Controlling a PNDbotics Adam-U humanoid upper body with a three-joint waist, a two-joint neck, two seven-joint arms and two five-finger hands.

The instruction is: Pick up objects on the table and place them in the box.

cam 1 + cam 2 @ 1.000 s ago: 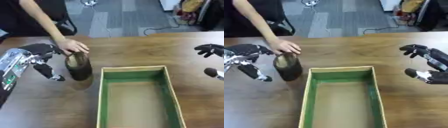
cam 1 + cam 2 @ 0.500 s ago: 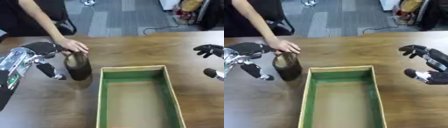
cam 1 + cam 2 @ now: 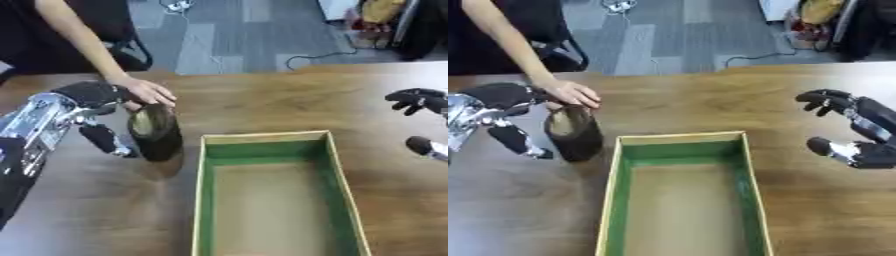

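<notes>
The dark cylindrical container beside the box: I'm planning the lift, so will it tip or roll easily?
The dark cylindrical container stands upright and looks taller than wide, so a sideways push could probably tip it. Its round wall suggests it would roll once down. A person's hand rests on its top and the robot's left hand is beside it, so for now it seems steadied.
</notes>
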